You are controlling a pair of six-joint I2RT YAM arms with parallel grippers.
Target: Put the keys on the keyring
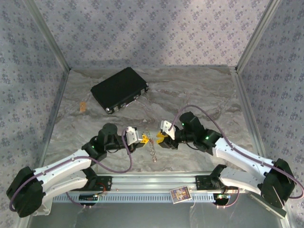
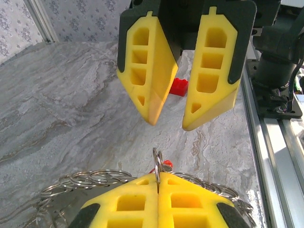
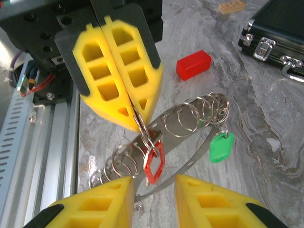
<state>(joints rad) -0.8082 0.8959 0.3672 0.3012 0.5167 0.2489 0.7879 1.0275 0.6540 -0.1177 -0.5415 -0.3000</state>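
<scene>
A: Surroundings first, quick.
B: Black case (image 1: 119,89) at the back left of the table (image 1: 209,95), latches on the side facing the arms. Small tan block (image 1: 83,107) to its left, apart from it. Red block (image 3: 194,64) sits on the table near the keyring, not touching it. A metal rail (image 1: 142,183) runs along the near edge, with a small printed card (image 1: 180,194) on it.

A: Anything in the way?
B: The two claws stand tip to tip over the middle of the table, each right in front of the other. The case and blocks are well clear.

A: Where's the keyring?
B: The keyring (image 3: 190,164) is between the claws, near the rail. It's an oval metal loop strung with a row of thin wire rings. Can't tell if it lies flat or is lifted at one end. A green key (image 3: 221,147) hangs at the end toward the case.

A: Left claw?
B: The left claw (image 3: 134,121) is pressed together, pinching a small ring (image 3: 142,127) upright at its tips. A red key (image 3: 154,164) dangles from the linked rings below, over the loop.

A: Right claw?
B: The right claw (image 2: 169,122) is spread with a medium gap. In its wrist view the red key shows in that gap, clear of both pads.
</scene>
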